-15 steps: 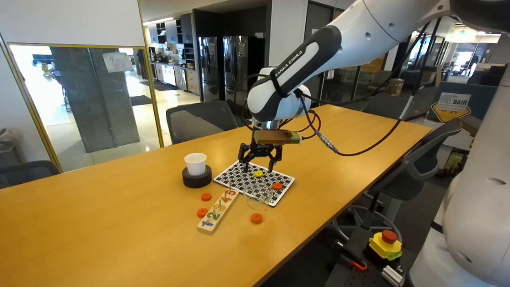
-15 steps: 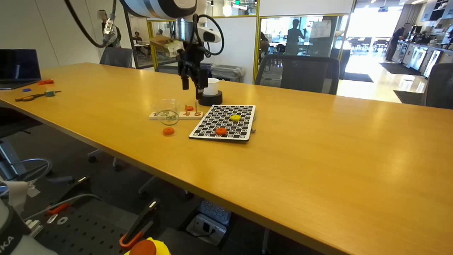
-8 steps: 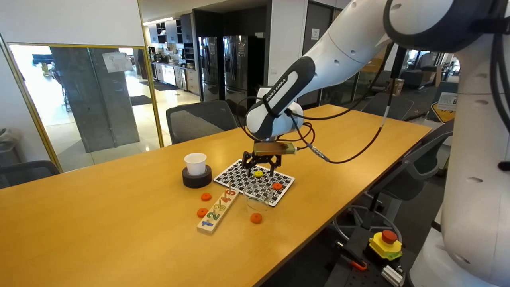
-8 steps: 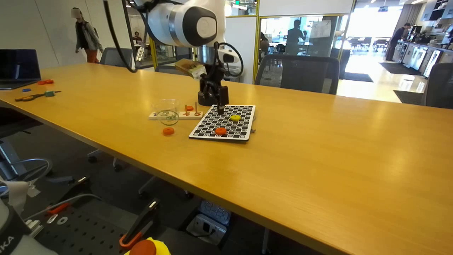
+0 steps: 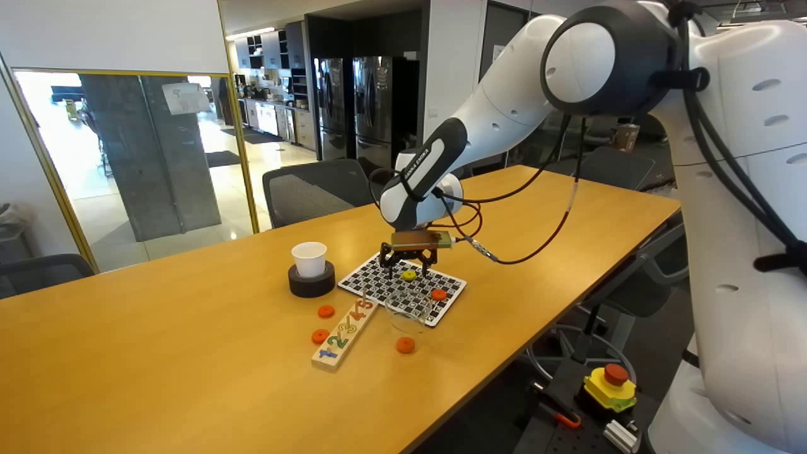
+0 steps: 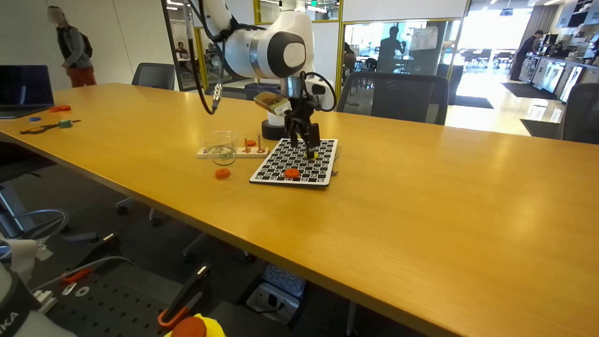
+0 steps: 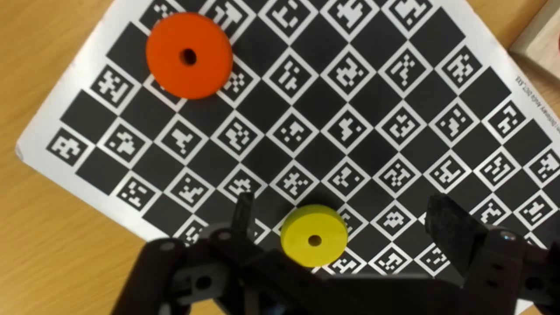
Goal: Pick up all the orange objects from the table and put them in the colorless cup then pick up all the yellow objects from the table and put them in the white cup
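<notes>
Yellow disc (image 7: 314, 224) low in the wrist view's centre and orange disc (image 7: 203, 59) upper left lay on the checkered board (image 7: 302, 131); my pincer (image 7: 341, 209) gaped wide, grasping nothing.

Digits and lettering
1 to 5 on the wooden strip (image 5: 345, 332), in from the edges of the tabletop (image 5: 208, 366); "RANKA EMIKA" on the forearm (image 5: 485, 123); "KA" on the base (image 6: 23, 311); checkered board (image 7: 319, 105) print barely legible.

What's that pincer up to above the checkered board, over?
Pincer open over the checkered board. Yellow disc lying there, seen between the jaws, not gripped. Orange disc on the board too, off to one side, seemingly not in the way.
</notes>
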